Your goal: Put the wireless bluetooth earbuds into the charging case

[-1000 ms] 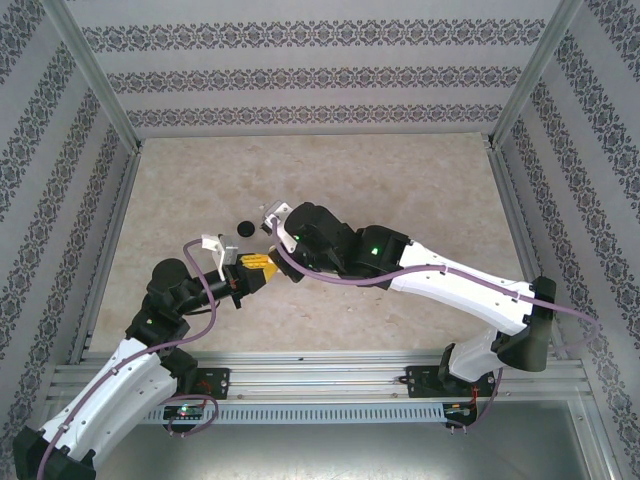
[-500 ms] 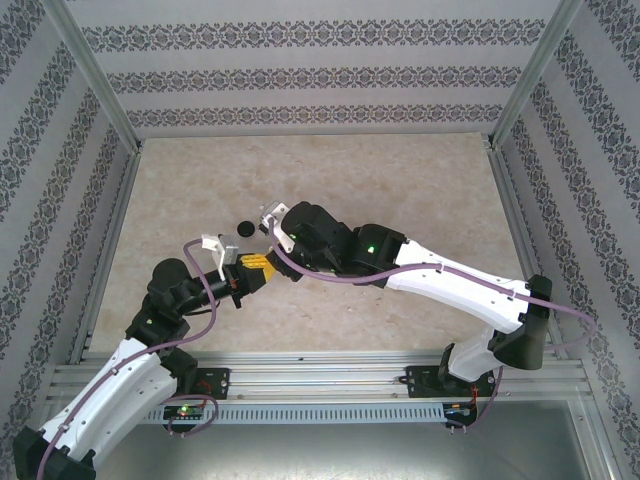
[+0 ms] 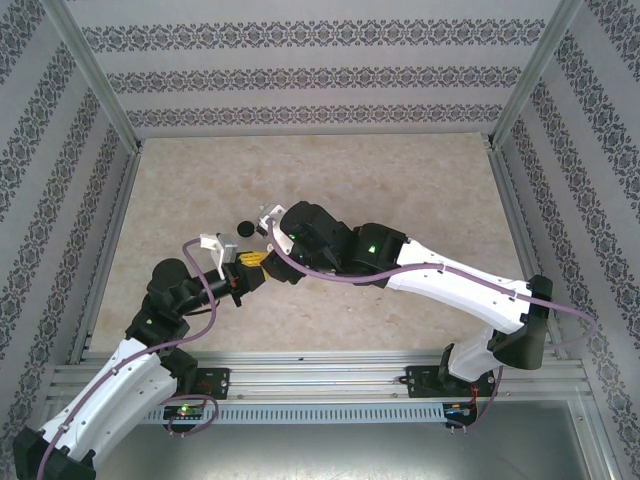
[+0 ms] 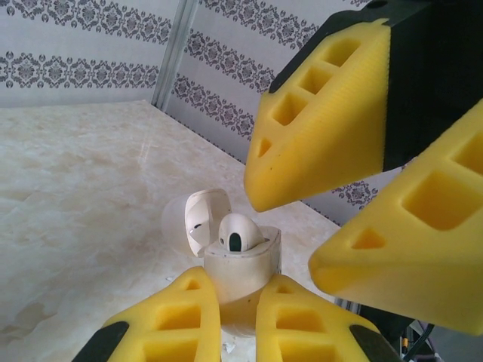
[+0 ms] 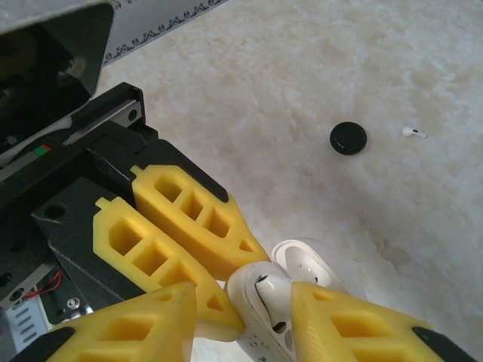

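Left gripper (image 4: 235, 302) is clamped on the lower body of the white charging case (image 4: 243, 273), one yellow finger on each side. It holds the case upright and off the table (image 5: 302, 68). In the left wrist view the case sits at 12 o'clock from those fingertips.

The lid (image 4: 198, 220) is flipped open and leans back toward 10 o'clock of the case body.

One white earbud (image 4: 240, 232) sits in the case well. Its rounded head pokes above the rim with a dark spot facing the camera. How deep the stem goes cannot be told.

Right gripper (image 4: 285, 235) has its jaws parted and holds nothing. In the left wrist view its two yellow fingers hang at 1 to 3 o'clock of the seated earbud. There is a visible gap between them and the earbud, so no contact. In the right wrist view the same fingers flank the case top. Whether either pad brushes the case shell cannot be told from there.

In the right wrist view a black round puck (image 5: 348, 139) lies on the table at 1 o'clock of the case, well apart from it.

A loose white earbud (image 5: 412, 133) lies flat on the table at 3 o'clock of the puck, near it but not touching.

In the top view both grippers meet near the table's middle, with the puck at 11 o'clock of them.
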Controlling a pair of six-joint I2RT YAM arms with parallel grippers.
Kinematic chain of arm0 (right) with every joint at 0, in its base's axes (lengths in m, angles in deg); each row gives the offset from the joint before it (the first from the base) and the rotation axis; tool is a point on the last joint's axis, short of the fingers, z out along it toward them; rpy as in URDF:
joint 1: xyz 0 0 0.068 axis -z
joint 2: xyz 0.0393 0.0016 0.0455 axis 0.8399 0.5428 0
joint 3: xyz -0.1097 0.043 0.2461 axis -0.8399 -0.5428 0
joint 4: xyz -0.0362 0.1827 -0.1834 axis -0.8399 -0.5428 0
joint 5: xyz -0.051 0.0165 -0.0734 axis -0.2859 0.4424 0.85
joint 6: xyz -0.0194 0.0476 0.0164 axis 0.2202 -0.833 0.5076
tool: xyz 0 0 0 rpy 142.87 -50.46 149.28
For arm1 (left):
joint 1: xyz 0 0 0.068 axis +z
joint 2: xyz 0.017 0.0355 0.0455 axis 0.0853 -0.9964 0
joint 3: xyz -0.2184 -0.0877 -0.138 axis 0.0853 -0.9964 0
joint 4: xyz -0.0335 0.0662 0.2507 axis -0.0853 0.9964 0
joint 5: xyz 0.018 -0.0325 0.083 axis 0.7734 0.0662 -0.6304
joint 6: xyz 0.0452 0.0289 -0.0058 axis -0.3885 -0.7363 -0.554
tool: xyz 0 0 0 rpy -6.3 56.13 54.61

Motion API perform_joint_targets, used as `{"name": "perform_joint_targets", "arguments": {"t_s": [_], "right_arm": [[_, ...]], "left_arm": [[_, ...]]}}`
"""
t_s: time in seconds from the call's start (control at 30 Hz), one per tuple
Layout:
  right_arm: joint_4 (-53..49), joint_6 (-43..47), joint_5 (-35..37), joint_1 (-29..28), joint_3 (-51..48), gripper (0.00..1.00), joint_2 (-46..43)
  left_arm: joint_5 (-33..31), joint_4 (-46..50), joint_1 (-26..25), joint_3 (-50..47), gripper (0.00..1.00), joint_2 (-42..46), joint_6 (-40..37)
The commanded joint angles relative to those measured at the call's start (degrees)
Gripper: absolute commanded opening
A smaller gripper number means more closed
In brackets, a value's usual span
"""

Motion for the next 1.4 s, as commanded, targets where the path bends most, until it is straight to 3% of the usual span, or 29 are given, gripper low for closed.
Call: {"name": "perform_joint_targets", "arguments": {"t_s": [0.0,0.27,0.6,0.9,1.2,1.37], "right_arm": [[-0.25,-1.54,0.39,-0.31,3.08,0.4,-0.75],[0.75,-6.56,1.49,3.53,6.41,0.42,-1.95],[-1.75,-18.21,-0.54,14.91,6.18,0.43,1.88],[-1.62,-19.02,-5.4,19.01,12.52,0.44,16.2],[-3.22,-20.36,-9.82,22.08,27.27,0.43,34.04],[-4.33,-21.65,-16.96,23.04,33.51,0.41,39.27]], "left_arm": [[-0.55,-1.06,0.49,0.81,0.03,0.94,0.49],[-2.91,-0.46,0.5,0.33,0.03,0.94,1.73],[-8.28,5.45,0.76,1.25,0.02,0.72,1.81],[-9.83,12.56,3.98,4.21,0.02,-1.64,-0.99],[-10.55,16.41,7.68,4.72,0.01,-2.29,-2.4],[-9.99,16.69,8.77,4.77,0.01,-2.2,-3.15]]}}
